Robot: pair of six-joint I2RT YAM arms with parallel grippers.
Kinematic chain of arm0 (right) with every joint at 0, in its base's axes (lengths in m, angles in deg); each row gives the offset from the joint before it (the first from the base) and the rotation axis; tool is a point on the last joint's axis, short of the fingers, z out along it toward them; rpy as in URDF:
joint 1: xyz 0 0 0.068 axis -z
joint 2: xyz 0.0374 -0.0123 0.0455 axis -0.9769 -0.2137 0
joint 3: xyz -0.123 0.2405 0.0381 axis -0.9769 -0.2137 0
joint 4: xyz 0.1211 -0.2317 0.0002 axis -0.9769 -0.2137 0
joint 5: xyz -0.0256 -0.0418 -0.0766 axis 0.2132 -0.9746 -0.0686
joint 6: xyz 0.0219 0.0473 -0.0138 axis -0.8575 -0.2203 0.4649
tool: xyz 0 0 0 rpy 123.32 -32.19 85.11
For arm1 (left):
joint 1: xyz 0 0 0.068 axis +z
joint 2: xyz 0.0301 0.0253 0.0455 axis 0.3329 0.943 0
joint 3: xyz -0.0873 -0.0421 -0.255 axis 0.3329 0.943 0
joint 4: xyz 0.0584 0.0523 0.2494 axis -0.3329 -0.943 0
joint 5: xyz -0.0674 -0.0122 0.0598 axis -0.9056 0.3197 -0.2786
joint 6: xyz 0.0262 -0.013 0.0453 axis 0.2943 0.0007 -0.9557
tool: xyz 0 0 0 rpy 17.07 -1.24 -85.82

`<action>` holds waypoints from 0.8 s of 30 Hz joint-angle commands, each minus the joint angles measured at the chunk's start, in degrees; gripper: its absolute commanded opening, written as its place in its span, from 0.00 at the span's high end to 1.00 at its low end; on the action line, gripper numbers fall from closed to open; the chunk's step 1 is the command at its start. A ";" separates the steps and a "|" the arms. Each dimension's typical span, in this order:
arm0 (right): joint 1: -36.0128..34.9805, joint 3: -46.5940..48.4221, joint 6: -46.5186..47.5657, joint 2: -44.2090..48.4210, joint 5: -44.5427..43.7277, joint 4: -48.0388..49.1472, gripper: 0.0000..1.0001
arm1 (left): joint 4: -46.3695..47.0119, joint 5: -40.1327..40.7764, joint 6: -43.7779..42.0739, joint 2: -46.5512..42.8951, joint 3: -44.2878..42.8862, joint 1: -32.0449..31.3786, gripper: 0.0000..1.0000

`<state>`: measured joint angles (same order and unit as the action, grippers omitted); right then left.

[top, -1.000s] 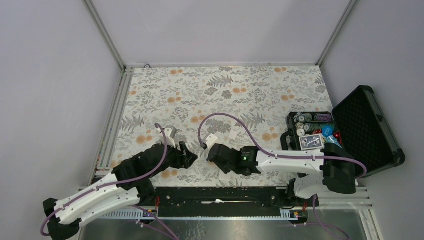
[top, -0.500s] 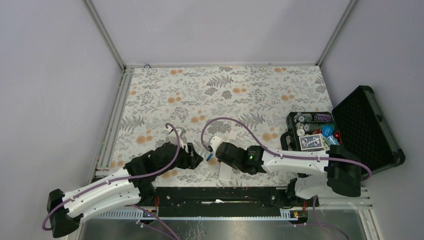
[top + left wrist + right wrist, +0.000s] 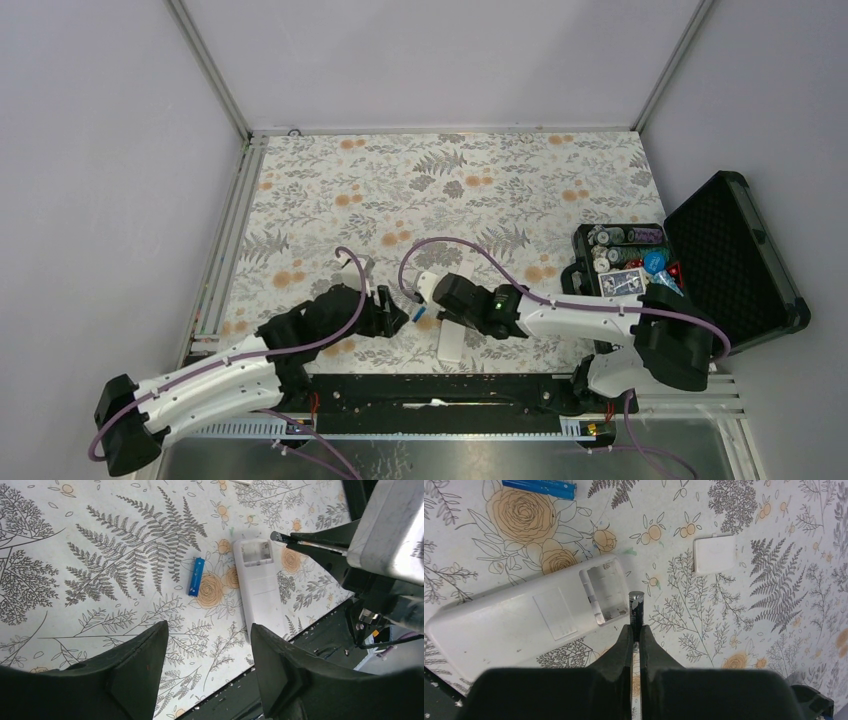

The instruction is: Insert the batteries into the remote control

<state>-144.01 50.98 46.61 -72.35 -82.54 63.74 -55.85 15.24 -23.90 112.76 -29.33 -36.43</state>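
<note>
The white remote control (image 3: 452, 345) lies back up near the front edge, its battery compartment (image 3: 606, 592) open and empty. It also shows in the left wrist view (image 3: 260, 587). One blue battery (image 3: 196, 576) lies on the cloth just left of it, and shows in the top view (image 3: 421, 312) and the right wrist view (image 3: 540, 487). My right gripper (image 3: 635, 630) is shut on a second battery (image 3: 636, 607), which looks dark with a silver end and is held at the compartment's end. My left gripper (image 3: 209, 627) is open and empty, above the cloth near the loose battery.
The small white compartment cover (image 3: 714, 554) lies on the cloth beyond the remote. An open black case (image 3: 735, 260) with chip stacks, dice and a card deck stands at the right. The black front rail (image 3: 430, 390) runs just in front of the remote.
My left gripper has moved right toward the loose battery. My right gripper has shifted slightly, so the blue battery and the remote now show beside it.
</note>
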 commanded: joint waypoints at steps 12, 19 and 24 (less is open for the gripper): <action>1.72 1.88 2.81 -6.38 4.93 1.72 1.00 | 6.93 -6.16 -1.07 0.91 3.83 7.02 0.35; 2.17 1.91 2.55 -7.30 4.85 2.74 1.00 | 7.71 -7.26 -1.43 1.61 4.50 8.14 0.35; 2.27 2.06 2.37 -7.34 4.96 3.26 1.00 | 8.45 -7.97 -1.19 1.83 5.09 8.41 0.35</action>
<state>-142.30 51.22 48.77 -79.11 -78.06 65.47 -51.15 8.86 -24.54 114.25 -24.63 -28.46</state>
